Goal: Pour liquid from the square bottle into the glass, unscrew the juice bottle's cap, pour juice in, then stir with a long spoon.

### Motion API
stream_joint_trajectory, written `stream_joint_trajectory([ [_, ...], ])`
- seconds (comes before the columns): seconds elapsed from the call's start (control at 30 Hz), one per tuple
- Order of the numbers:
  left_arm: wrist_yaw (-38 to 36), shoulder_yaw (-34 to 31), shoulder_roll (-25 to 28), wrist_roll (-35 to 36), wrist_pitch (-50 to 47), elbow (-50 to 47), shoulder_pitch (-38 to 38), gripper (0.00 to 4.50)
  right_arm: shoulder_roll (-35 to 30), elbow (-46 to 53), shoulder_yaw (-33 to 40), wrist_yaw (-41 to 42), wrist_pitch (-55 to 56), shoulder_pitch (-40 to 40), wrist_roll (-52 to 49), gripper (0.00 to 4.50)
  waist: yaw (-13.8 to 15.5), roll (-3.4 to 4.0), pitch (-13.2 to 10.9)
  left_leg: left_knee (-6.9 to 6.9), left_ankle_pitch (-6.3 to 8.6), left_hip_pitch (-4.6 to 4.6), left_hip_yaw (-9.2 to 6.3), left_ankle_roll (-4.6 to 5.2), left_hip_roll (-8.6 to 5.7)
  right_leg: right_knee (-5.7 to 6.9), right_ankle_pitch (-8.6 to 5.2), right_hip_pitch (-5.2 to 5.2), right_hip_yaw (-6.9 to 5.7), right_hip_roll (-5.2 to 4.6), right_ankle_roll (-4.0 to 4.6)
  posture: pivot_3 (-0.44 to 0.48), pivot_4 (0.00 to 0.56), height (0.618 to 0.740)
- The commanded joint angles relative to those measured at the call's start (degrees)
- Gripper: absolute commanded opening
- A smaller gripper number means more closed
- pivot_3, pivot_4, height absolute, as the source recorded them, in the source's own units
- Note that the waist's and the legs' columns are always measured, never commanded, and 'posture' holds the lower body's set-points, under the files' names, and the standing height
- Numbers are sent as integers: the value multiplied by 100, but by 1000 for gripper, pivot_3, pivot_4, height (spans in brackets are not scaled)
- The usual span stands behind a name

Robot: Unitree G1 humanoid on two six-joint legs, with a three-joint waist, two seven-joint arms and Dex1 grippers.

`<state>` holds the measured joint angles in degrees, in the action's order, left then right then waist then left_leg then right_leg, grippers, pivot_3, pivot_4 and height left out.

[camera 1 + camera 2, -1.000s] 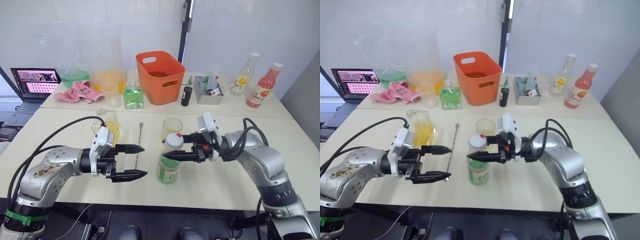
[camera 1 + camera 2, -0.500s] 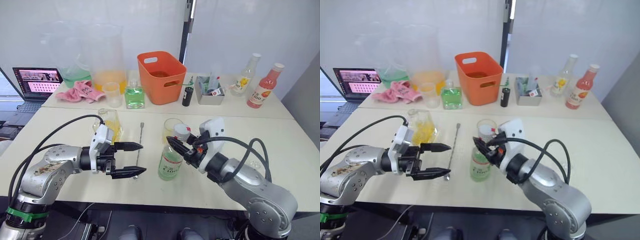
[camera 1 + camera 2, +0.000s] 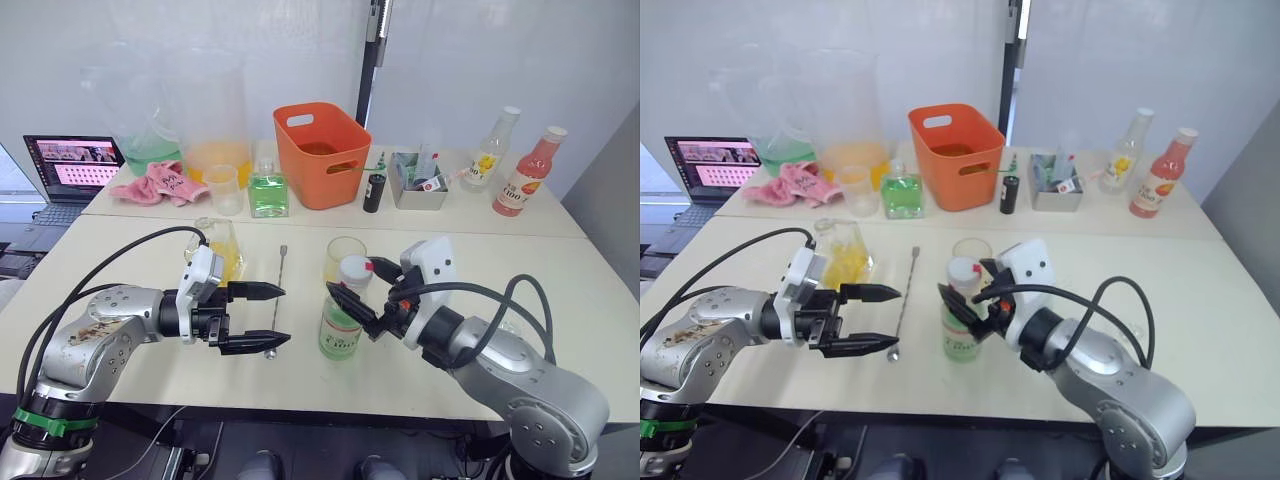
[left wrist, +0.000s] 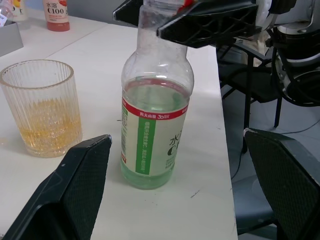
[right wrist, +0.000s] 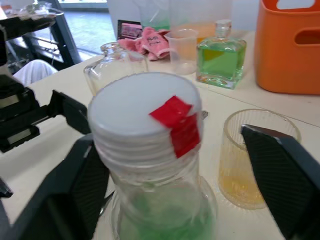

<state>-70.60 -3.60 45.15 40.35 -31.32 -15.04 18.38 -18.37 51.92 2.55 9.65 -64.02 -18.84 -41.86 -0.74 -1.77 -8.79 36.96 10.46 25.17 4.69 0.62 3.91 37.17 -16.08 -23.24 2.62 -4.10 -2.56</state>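
Observation:
The juice bottle (image 3: 340, 325) stands upright at the table's front middle, its white cap (image 3: 355, 268) with a red mark (image 5: 175, 122) on top. My right gripper (image 3: 358, 282) is open, one finger on each side of the cap with gaps showing in the right wrist view. The ribbed glass (image 3: 345, 255), holding a little yellow liquid, stands just behind the bottle. The long spoon (image 3: 278, 290) lies flat to the bottle's left. My left gripper (image 3: 285, 314) hangs open above the spoon, facing the bottle (image 4: 155, 130). The square bottle (image 3: 222, 250) stands behind my left wrist.
On the back table stand an orange basket (image 3: 320, 155), a green-liquid bottle (image 3: 267, 192), a clear cup (image 3: 222, 188), a pink cloth (image 3: 155, 183), a laptop (image 3: 70, 165), a metal tray (image 3: 420, 180) and two drink bottles (image 3: 528, 170).
My right gripper, shut on the cap a second ago, has turned and opened off it. The juice bottle leaned briefly and stands upright again. My left gripper has barely moved.

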Motion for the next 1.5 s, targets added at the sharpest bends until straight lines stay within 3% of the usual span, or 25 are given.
stream_joint_trajectory([
  [0.03,-28,-59,26,-27,95,-68,104,4500,-355,63,159,518,220,-113,-351,4465,1,0,0,0,0,0,0,0,0,0,0,0,0,0,0,0,150,739],
  [0.2,-40,-41,14,-45,129,3,148,4500,-1594,-603,289,2581,1087,-217,-609,4465,5,-4,0,1,0,0,-2,1,-3,-8,0,8,-4,-4,-1,0,150,739],
  [0.33,-56,-27,11,-57,135,11,166,4500,-2091,-2149,-229,4261,2345,-538,72,4465,-11,-4,0,1,-1,-2,-6,2,0,-7,0,8,-4,3,0,0,150,739],
  [0.57,-9,-152,92,15,31,-194,38,4500,-1746,-4504,-1038,6209,3768,-1664,756,4465,-14,-4,-1,-1,-1,-1,-7,3,8,-5,0,3,2,18,1,0,150,739],
  [0.73,34,-276,216,87,-61,-359,-98,4500,-1506,-5238,-1256,6933,4152,-2153,946,4465,21,-4,-1,1,-1,-1,-4,3,8,-4,1,3,1,15,1,0,150,739],
  [1.07,164,-417,325,172,-157,-536,-243,4500,-1257,-5372,-1150,7111,4097,-2322,913,1415,40,-4,-1,1,-1,-1,-2,2,9,1,1,2,-1,14,2,0,150,739],
  [1.27,204,-375,290,158,-135,-589,-264,4500,-1373,-4827,-920,6715,3927,-2008,832,1361,56,-4,-1,1,-1,-1,-2,1,9,1,1,2,-1,14,2,0,150,739],
  [1.43,230,-308,205,105,-55,-536,-235,4500,-1413,-3211,-447,5225,3085,-1324,585,1361,82,-4,-1,0,-1,-1,0,1,8,2,1,0,-1,12,2,0,150,739],
  [1.5,241,-271,147,80,-16,-526,-257,4500,-1325,-2198,-229,4120,2403,-903,497,1361,87,-4,-1,0,-1,-1,-1,0,9,2,1,-1,-1,12,2,0,150,739],
])
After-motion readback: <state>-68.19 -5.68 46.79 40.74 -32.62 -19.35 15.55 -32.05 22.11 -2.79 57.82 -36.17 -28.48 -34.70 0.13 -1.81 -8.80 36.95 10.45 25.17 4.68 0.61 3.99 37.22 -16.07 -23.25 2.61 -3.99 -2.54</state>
